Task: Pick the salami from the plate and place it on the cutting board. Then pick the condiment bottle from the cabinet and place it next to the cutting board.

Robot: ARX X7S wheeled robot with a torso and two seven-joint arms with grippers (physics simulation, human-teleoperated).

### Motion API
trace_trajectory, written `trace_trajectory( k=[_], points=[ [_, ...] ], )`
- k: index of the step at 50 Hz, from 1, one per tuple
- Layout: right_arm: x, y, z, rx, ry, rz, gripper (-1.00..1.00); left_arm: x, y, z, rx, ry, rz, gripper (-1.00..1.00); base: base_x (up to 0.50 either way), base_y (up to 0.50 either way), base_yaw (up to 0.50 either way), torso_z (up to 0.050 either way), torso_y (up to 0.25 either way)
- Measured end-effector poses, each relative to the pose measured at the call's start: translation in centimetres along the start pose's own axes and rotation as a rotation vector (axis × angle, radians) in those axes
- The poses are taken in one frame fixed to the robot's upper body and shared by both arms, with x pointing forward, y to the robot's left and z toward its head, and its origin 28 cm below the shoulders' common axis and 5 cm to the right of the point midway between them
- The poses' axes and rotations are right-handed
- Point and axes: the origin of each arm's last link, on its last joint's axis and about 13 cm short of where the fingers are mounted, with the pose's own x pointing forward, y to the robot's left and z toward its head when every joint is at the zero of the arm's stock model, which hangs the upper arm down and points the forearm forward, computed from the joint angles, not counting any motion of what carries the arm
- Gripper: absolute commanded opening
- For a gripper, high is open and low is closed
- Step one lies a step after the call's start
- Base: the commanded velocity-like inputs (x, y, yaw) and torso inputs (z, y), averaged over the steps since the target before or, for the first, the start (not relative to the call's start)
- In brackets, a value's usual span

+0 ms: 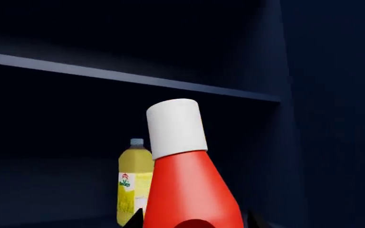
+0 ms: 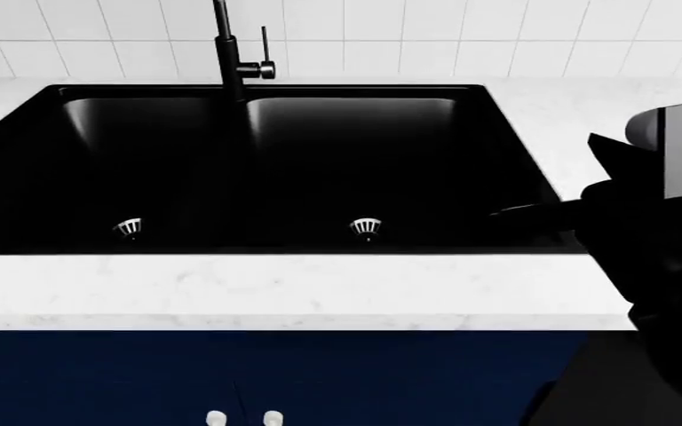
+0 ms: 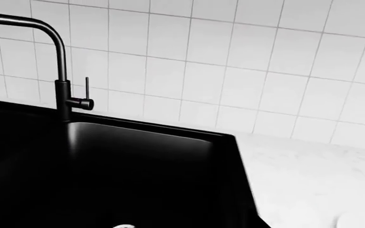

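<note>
While I peer into the dark cabinet [image 1: 284, 57], the red bottle [image 1: 192, 190] fills my L wrist cam, a yellow bottle [image 1: 133, 178] behind it, label unreadable; can't tell either gripper's jaw state; sink [image 2: 270, 160] below

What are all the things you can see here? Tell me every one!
condiment bottle: one, red with white cap, close in front of the left wrist camera, inside the dark cabinet
yellow bottle: one, behind it on the same shelf
cabinet shelf: one, dark blue, above the bottles
sink: one, black, two basins, set in the white counter
faucet: one, black, behind the sink
wall tiles: many, white
right arm: one, black and grey, right of the sink
</note>
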Motion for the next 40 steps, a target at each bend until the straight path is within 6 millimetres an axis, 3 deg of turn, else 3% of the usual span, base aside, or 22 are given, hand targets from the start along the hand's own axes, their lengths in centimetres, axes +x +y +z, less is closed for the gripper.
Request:
trace_trajectory(
  k=[24, 40],
  points=[
    [0.3, 0.4, -0.7, 0.024, -0.011, 0.006, 1.00, -8.6, -0.1, -0.2, -0.078, 0.012, -0.135, -1.00, 0.00, 0.00, 0.00, 0.000, 0.000],
    [0.1, 0.7, -1.2, 0.034, -0.042, -0.002, 1.00, -14.6, -0.6, -4.6, -0.039, 0.039, -0.155, -1.00, 0.00, 0.00, 0.00, 0.000, 0.000]
  ],
)
